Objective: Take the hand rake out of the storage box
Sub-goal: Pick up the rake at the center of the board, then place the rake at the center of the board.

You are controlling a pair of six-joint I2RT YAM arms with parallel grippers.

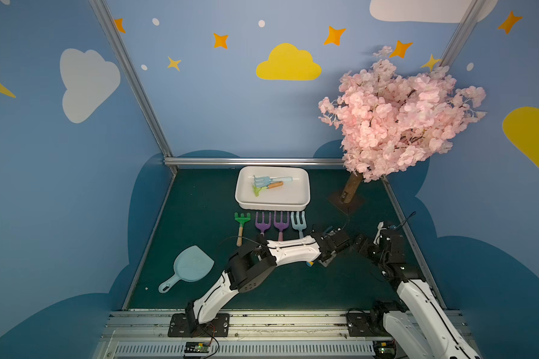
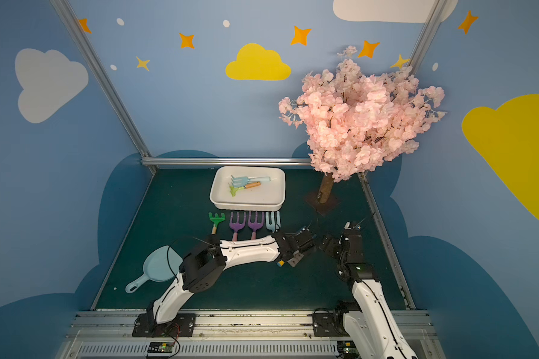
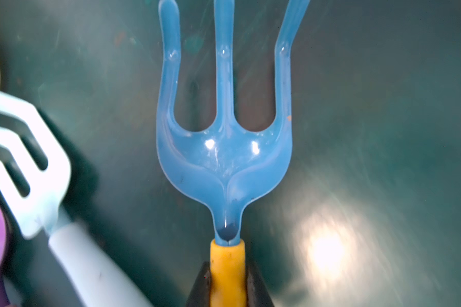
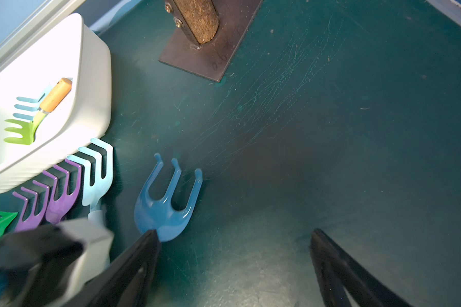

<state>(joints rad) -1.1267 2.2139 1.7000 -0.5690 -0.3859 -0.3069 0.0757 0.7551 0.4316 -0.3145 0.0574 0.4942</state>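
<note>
Matting (image 4: 330,133), scuffed green, inside cloud-painted walls (image 1: 215,108) — left gripper (image 3: 228,268) pinches blue rake (image 3: 224,164), right gripper (image 4: 234,233) gapes.

Pink blossom tree (image 1: 399,115) stands far-R of the L pincer (image 3: 228,284), well apart, crown hanging over the mat's (image 1: 293,289) far-R corner. Trunk (image 4: 197,18) is brown, rough, tilted, bolted to a dark flat plate (image 4: 210,58) on the mat. Pale blue scoop (image 1: 193,267) lies flat well to the pincer's L & nearer the base, its holed handle pointing near-L. Tiny white speck (image 1: 146,288) sits just L of that handle. Mat is dark green w/ fine scratches (image 4: 277,87). Alu bar (image 1: 255,161) runs along the far edge, beyond the pincer. Walls are blue w/ a yellow cloud (image 1: 288,63), white cloud (image 1: 86,84), orange stars (image 1: 221,40). Small circuit board (image 1: 196,347) w/ wires sits at the front rail.
</note>
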